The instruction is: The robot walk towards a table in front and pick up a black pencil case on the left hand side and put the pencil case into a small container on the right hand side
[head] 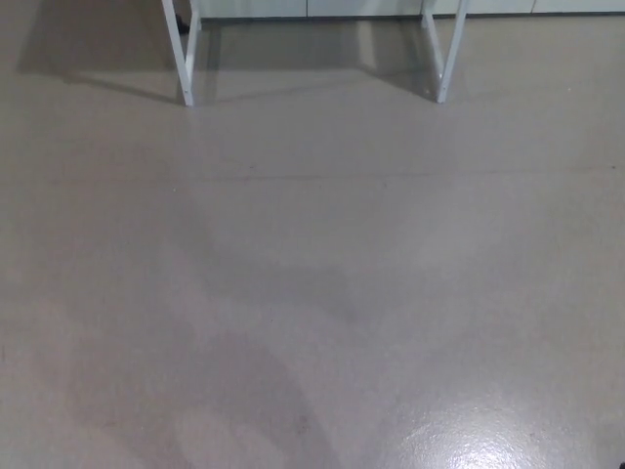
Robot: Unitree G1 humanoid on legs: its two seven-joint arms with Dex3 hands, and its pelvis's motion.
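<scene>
Pencil case: you won't find it in this view, and where it lies cannot be told. The head camera looks down at the floor (312, 254) and catches only the foot of the table (186, 88) at the far edge, with the tabletop cut off above the picture.

Two white legs show, a left leg (177, 49) and a right leg (452, 49). Each slants slightly inward toward its foot and has a thinner bar just beside it. Behind them, along the far edge, runs a strip of pale panels (312, 8).

The floor is smooth, grey-beige and bare. A thin seam (391, 176) crosses it from left to right, somewhat nearer than the legs. Soft shadows (98, 59) spread from the table to the far left and between the legs, and a broader dim patch (244, 391) darkens the near left-centre. Glare (479, 445) shines near right.

Your left hand and right hand are both out of view, so I cannot tell you their pose or grip.
</scene>
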